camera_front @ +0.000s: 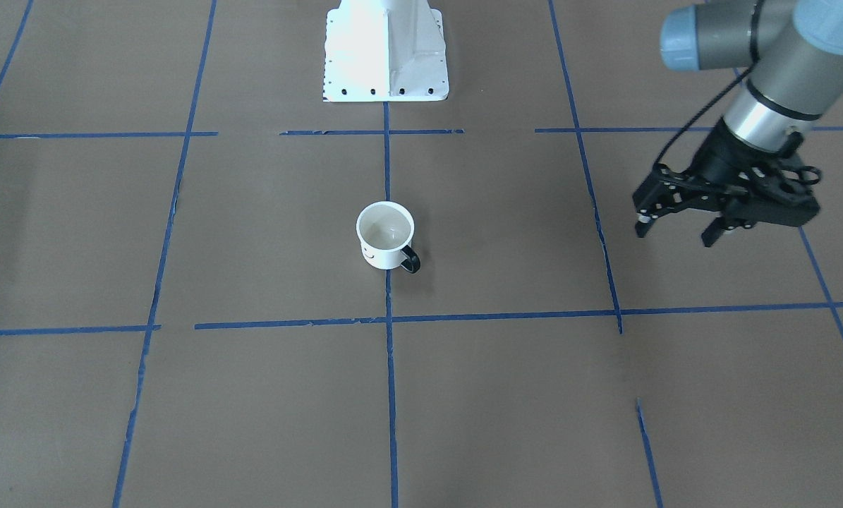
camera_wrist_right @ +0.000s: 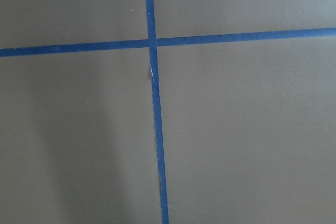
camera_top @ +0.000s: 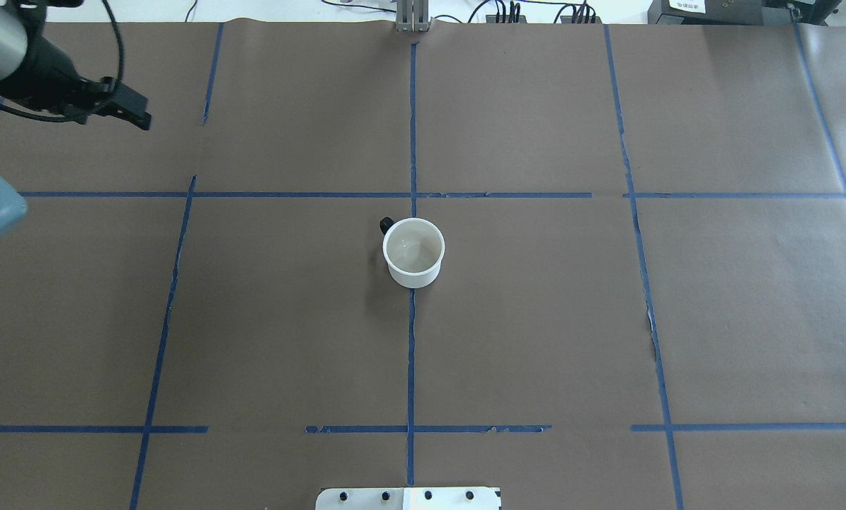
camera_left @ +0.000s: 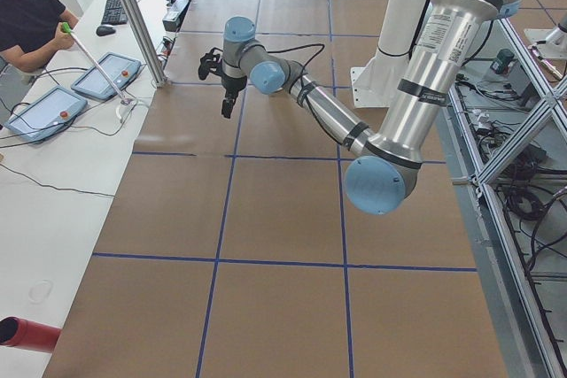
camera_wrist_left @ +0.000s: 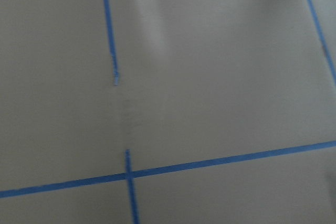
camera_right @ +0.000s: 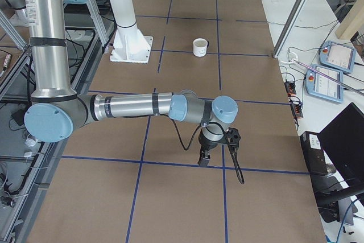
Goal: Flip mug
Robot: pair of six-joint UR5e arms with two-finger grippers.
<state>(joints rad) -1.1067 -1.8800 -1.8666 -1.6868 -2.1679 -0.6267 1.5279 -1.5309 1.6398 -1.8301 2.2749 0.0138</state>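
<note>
The mug [camera_front: 386, 236] is white with a black handle and stands upright, mouth up, on the centre tape line; part of a black face shows on its side. It also shows in the overhead view [camera_top: 413, 251] and the right side view [camera_right: 199, 46]. My left gripper [camera_front: 674, 236] is open and empty, hovering above the table far to the mug's side, and shows at the overhead view's top left [camera_top: 136, 113]. My right gripper [camera_right: 205, 157] shows only in the right side view, low over the paper and far from the mug; I cannot tell whether it is open or shut.
Brown paper with a blue tape grid [camera_top: 412, 354] covers the table. The white robot base [camera_front: 386, 49] stands at the table's robot side. A side desk holds teach pendants [camera_left: 106, 75], with a person [camera_left: 27, 15] behind it.
</note>
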